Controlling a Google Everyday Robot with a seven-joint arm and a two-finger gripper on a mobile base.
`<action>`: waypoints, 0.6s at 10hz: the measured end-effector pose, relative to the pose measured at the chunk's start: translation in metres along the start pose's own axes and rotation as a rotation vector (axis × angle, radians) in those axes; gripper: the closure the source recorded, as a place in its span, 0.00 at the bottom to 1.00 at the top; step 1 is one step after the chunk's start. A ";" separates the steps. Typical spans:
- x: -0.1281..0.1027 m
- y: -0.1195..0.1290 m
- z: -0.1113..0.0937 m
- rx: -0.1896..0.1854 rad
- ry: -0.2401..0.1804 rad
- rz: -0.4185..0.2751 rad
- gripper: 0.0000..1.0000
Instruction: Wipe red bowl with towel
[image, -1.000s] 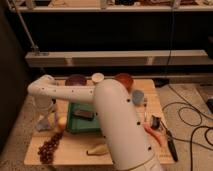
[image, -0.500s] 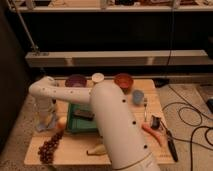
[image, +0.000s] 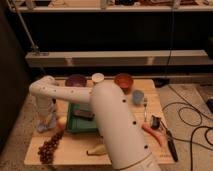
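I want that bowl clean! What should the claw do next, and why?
Probably lift straight up. The claw is shut at the left edge of the table, seemingly pinching the towel, while the red bowl sits far off at the back, so the towel must leave the table first.

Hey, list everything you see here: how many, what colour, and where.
table: one, wooden, centre
red bowl: one, orange-red, far edge
purple bowl: one, purple, far left
pale cup: one, whitish, between bowls
blue cup: one, light blue, right side
tray: one, green, mid-table
grapes: one bunch, dark, near-left corner
carrot: one, orange, right side
towel: one, blue-grey, left edge
arm: one, white, across table
claw: one, shut on towel, left edge
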 end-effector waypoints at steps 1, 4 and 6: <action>-0.001 -0.003 -0.020 0.032 0.008 -0.009 1.00; -0.007 -0.008 -0.098 0.140 0.031 -0.031 1.00; -0.003 -0.004 -0.146 0.192 0.060 -0.031 1.00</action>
